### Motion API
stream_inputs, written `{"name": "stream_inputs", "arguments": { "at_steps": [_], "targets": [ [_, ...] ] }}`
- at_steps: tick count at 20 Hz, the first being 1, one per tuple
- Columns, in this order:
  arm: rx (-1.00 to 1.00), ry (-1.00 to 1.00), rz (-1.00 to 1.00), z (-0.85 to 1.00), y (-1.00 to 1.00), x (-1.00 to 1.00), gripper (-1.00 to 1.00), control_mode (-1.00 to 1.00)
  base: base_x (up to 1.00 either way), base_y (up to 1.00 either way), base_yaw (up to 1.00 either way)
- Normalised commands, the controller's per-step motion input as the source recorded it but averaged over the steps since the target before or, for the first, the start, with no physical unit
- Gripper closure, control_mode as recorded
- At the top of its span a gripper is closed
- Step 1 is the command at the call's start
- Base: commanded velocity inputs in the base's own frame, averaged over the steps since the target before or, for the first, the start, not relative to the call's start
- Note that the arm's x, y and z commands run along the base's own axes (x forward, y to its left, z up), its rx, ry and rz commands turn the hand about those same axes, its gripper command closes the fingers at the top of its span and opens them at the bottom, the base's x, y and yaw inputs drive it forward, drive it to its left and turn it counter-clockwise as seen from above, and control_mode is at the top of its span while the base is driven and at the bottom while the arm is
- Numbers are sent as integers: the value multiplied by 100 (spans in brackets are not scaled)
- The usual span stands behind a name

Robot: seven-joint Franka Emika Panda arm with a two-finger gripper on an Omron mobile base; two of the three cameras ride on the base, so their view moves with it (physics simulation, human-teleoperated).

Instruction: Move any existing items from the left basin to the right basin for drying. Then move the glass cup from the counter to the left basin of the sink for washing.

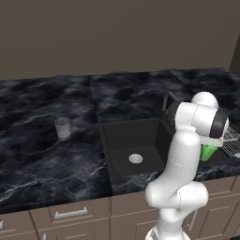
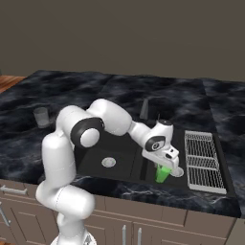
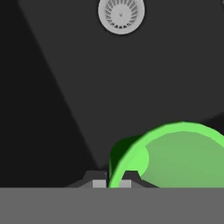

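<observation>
My jaws (image 3: 112, 183) pinch tight on the green cup's (image 2: 162, 174) rim, holding it over the right basin (image 2: 152, 168) beside the rack (image 2: 205, 161); the glass (image 1: 63, 128) stands on the surface (image 1: 42, 159)

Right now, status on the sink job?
Gripper shut on green cup, held over the right basin beside the rack. Glass cup waiting on the counter. Nothing in the way.

Left basin (image 1: 123, 140) bare down to its drain (image 1: 135, 158) — open from above. Faucet (image 2: 144, 109) stands behind the divider between the basins. Right basin (image 2: 179, 148) occupied by the arm's wrist and green item (image 2: 162, 174) — wire rack (image 2: 205, 160) borders it.
</observation>
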Motion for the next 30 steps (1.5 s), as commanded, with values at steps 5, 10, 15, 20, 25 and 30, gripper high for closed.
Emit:
{"name": "stream_inputs", "arguments": {
  "at_steps": [5,10,15,20,25,30],
  "targets": [
    [0,-1,6,-18,0,9,100,-100,0,0,0],
    [0,0,5,-19,0,9,100,-100,0,0,0],
    [0,0,6,-18,0,9,100,-100,0,0,0],
    [0,0,6,-17,1,10,100,-100,0,0,0],
    [0,0,6,-17,0,4,100,-100,0,0,0],
    [0,0,6,-20,0,2,100,-100,0,0,0]
  ]
}}
